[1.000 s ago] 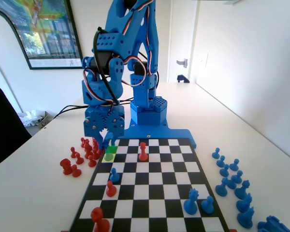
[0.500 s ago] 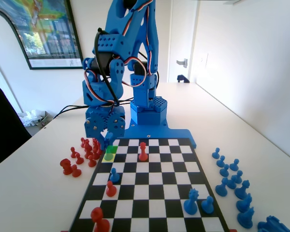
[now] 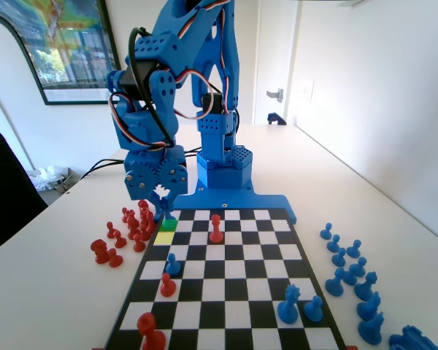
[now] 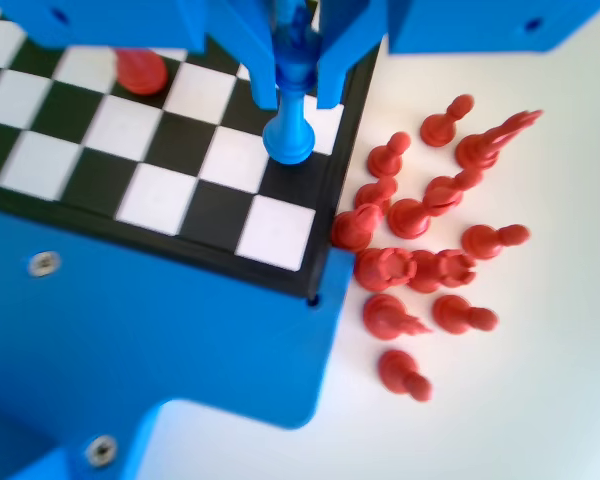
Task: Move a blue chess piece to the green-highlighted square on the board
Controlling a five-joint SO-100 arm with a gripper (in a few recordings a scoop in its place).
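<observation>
Fingers (image 4: 255,60) of the gripper (image 4: 298,70) are clamped on the blue chess piece (image 4: 290,125), which hangs below them over the board (image 4: 170,200) edge, just above the green-highlighted square (image 3: 168,225); red pawns (image 4: 420,250) lie beside them on the table.

Red pawns (image 4: 420,245) across the board from spare blue pieces (image 3: 350,273)

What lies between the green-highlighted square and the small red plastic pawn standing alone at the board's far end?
Nothing: in the fixed view the chequered squares between the green-highlighted square and the small red plastic pawn are bare.
</observation>
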